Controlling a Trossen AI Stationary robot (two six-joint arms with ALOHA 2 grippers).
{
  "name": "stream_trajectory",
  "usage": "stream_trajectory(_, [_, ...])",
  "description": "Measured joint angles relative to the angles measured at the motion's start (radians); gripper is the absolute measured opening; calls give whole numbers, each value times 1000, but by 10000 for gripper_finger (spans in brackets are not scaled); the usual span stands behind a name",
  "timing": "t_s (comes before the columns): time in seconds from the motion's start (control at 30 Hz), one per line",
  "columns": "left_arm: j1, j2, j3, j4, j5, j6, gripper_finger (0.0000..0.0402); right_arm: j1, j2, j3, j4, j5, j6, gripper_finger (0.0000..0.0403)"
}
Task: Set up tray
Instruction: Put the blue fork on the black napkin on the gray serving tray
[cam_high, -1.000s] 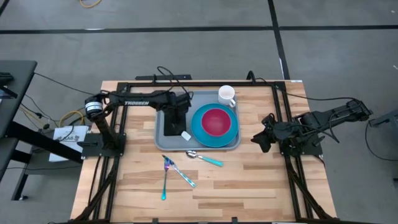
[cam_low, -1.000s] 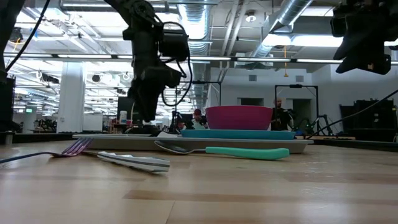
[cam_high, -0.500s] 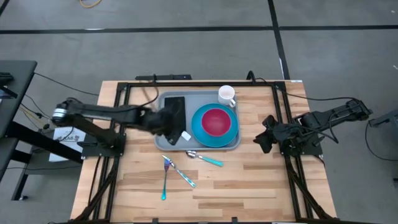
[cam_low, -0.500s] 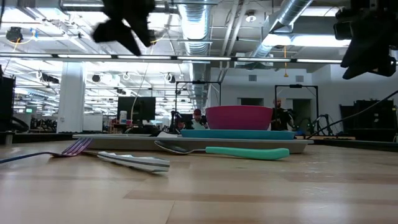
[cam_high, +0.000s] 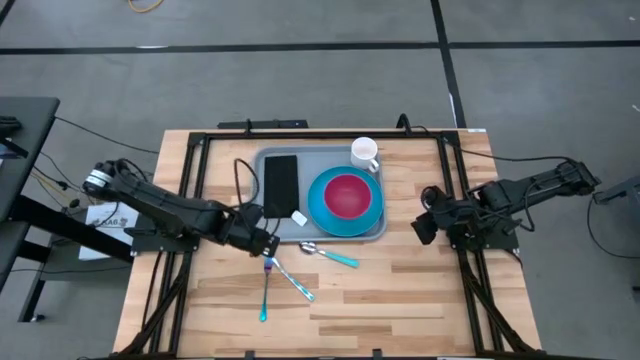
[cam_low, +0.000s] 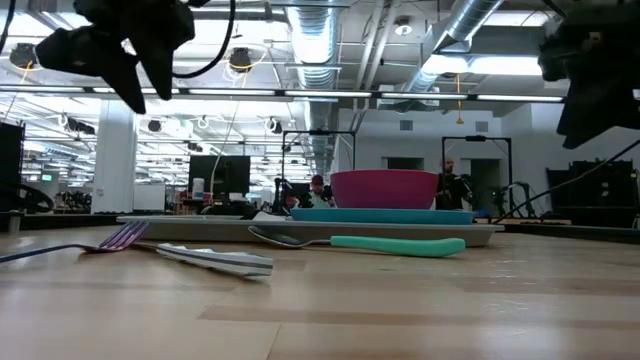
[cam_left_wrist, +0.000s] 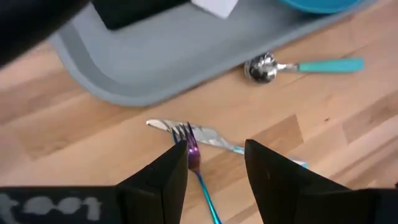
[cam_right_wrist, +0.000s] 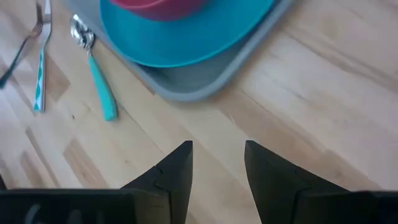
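Observation:
The grey-blue tray (cam_high: 258, 218) lies at the table's far middle. On it lie a black napkin (cam_high: 281, 186) with a white tag and a blue plate (cam_high: 372, 212) that carries a red bowl (cam_high: 347, 194); a white mug (cam_high: 365, 153) stands at its far right corner. A teal-handled spoon (cam_high: 328, 253), a fork (cam_high: 267, 285) and a knife (cam_high: 292, 282) lie on the wood just near of the tray. My left gripper (cam_high: 268, 245) hangs open and empty above the fork's tines (cam_left_wrist: 185, 138). My right gripper (cam_high: 425, 225) is open and empty, right of the tray.
Black frame rails run along the table's left, right and far sides (cam_high: 196, 190). Bare wood stretches across the near half of the table (cam_high: 380, 310). In the right wrist view the tray's near right corner (cam_right_wrist: 186, 84) and the spoon (cam_right_wrist: 99, 81) lie ahead of the fingers.
My left gripper has risen from the napkin on the tray and swung toward the table's near edge, and now hangs above the fork beside the tray's near left corner. The napkin lies flat on the tray. The cutlery has not moved.

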Motion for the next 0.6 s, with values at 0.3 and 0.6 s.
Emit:
stream_trajectory(0.3, [-55, 150, 0, 50, 127, -14, 145, 5, 26, 0, 111, -26, -339, 138])
stream_trajectory(0.6, [-115, 214, 0, 112, 148, -113, 145, 4, 27, 0, 142, 25, -479, 138])
